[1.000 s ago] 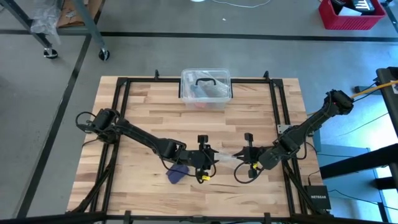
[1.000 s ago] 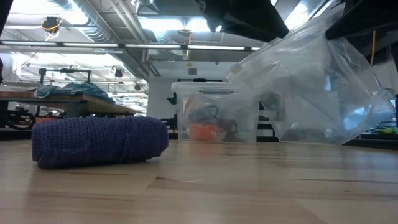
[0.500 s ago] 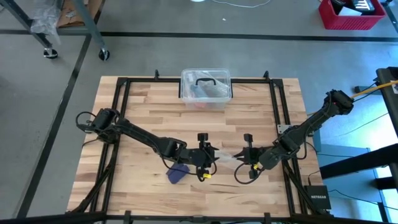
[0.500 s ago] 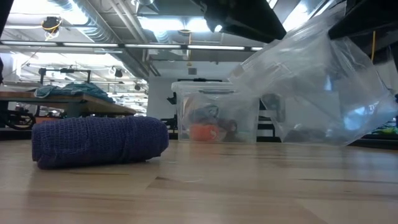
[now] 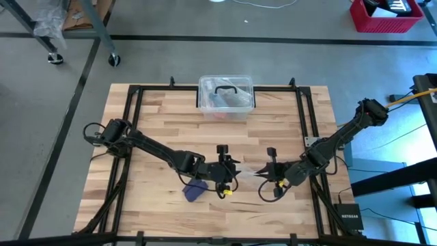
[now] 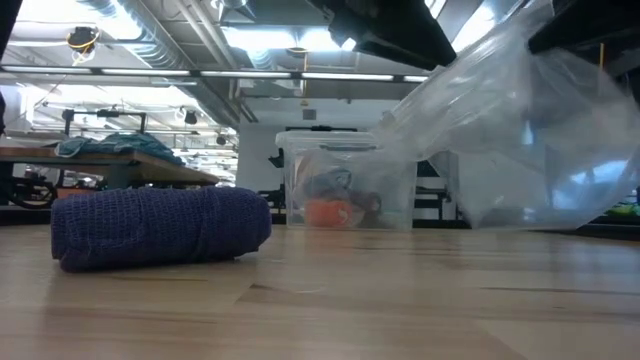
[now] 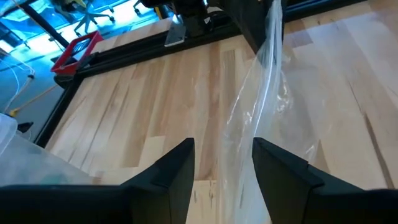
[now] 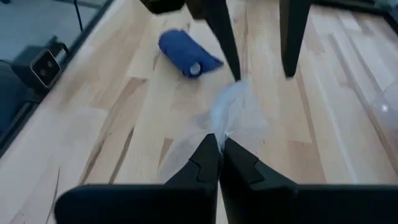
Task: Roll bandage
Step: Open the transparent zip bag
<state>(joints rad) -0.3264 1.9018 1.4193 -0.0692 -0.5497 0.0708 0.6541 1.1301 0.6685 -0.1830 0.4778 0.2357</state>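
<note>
Bandage [image 5: 194, 190] lies rolled into a short dark navy-purple cylinder on the wooden table [image 5: 157, 123], toward the front edge and just beside the left arm's wrist; neither claw touches it.

Right gripper [image 8: 219, 144] has its two fingers pressed together, and between their tips it pinches an edge of a crinkled clear plastic wrapper [image 8: 233, 118]. In the high view that gripper [image 5: 263, 173] sits near the middle of the table's front half, facing the left one.

Left gripper [image 7: 222, 163] stands partly open, its fingers [image 7: 176, 171] a little apart with the wrapper [image 7: 258, 102] hanging down between them. The film runs through the gap, and it is not clear whether either finger touches it; the jaws are not clamped on it. From above, the left gripper [image 5: 235, 172] is close to the right one, with the wrapper [image 5: 248, 173] stretched in the short space between them.

In the low view the wrapper [image 6: 520, 130] hangs lifted off the wood as a large see-through sheet, and the rolled bandage [image 6: 160, 226] rests on its side on the tabletop, well apart from the film. The right wrist view shows the roll [image 8: 186, 54] end-on, beyond the left arm's fingers.

Farther back, a clear plastic box [image 5: 226, 96] with a black handle sits at the table's far edge, centred, with an orange item visible inside it in the low view.
</note>
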